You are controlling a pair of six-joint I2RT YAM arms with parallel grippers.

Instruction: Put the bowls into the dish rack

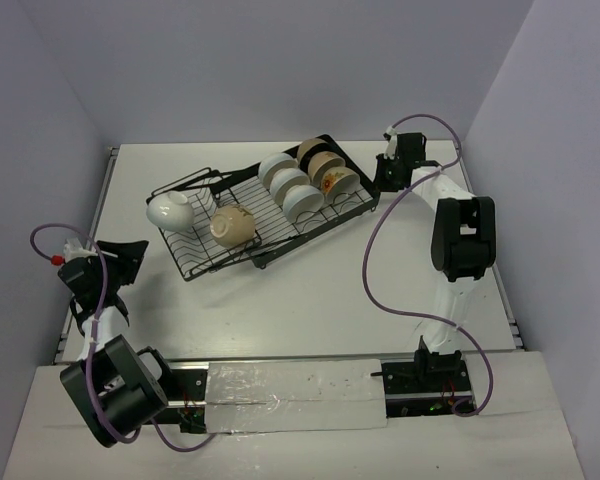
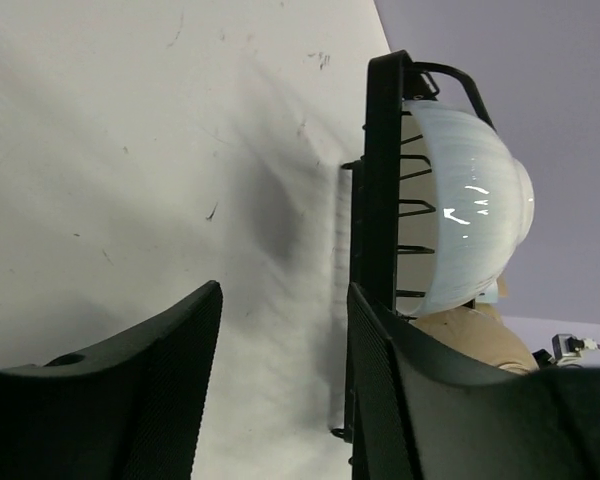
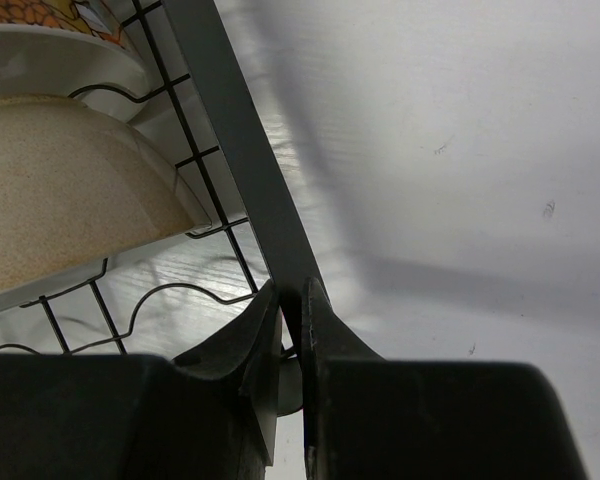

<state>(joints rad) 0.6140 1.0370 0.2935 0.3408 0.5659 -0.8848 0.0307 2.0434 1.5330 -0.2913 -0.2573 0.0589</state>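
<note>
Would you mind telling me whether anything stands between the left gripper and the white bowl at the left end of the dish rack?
Only the dish rack itself: its black end rail runs across in front of the white bowl, which sits just behind it. Between the open left gripper and that rail lies only table.
</note>
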